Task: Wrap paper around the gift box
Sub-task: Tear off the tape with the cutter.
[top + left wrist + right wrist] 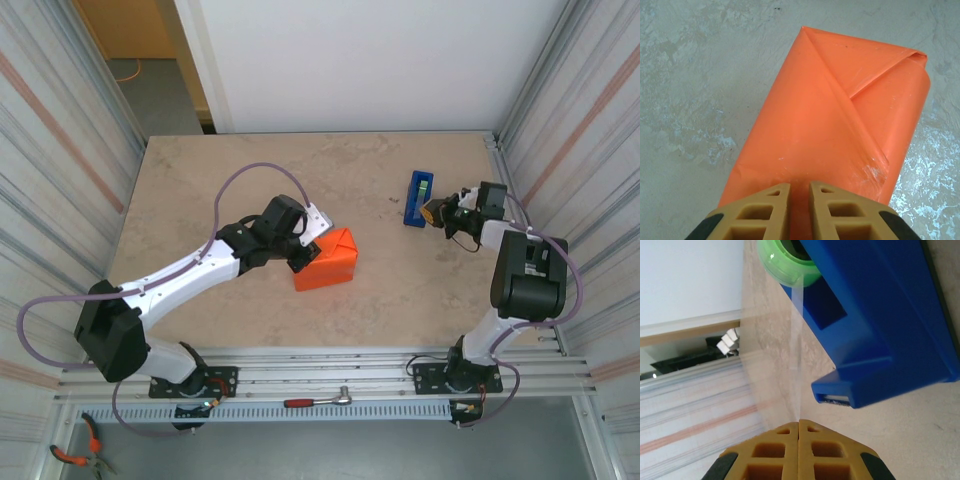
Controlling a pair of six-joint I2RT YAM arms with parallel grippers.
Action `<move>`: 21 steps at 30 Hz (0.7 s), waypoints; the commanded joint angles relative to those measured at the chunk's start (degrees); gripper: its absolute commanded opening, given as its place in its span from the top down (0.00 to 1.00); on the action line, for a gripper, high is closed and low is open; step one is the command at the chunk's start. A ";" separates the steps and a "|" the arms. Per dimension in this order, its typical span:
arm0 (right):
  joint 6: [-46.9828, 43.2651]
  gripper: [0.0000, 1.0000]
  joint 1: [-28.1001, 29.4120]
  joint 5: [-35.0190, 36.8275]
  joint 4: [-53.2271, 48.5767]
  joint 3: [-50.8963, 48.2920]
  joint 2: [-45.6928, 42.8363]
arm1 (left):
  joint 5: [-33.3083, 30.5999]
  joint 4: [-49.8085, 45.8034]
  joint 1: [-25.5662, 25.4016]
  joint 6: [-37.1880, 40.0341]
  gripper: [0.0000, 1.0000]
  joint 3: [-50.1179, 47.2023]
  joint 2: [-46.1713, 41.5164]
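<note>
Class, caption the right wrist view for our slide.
Shut right gripper pinches clear tape strip drawn from blue tape dispenser.

Left arm [185, 272] and right arm [490, 335] share white links, black joints, lilac cables [262, 165] and tan latticed end effector fingers [760, 210].

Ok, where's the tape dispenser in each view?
Top external: dispenser right of centre, just left of the right gripper.
Right wrist: dispenser upper right, tape running down into the shut right gripper.
Shared landmark: the right gripper's tan fingertips.
</note>
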 commanded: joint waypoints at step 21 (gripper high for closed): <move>-0.52 1.00 -0.20 -0.48 1.57 -6.34 -1.43 | 1.48 -4.93 -1.48 1.18 0.82 -2.29 2.44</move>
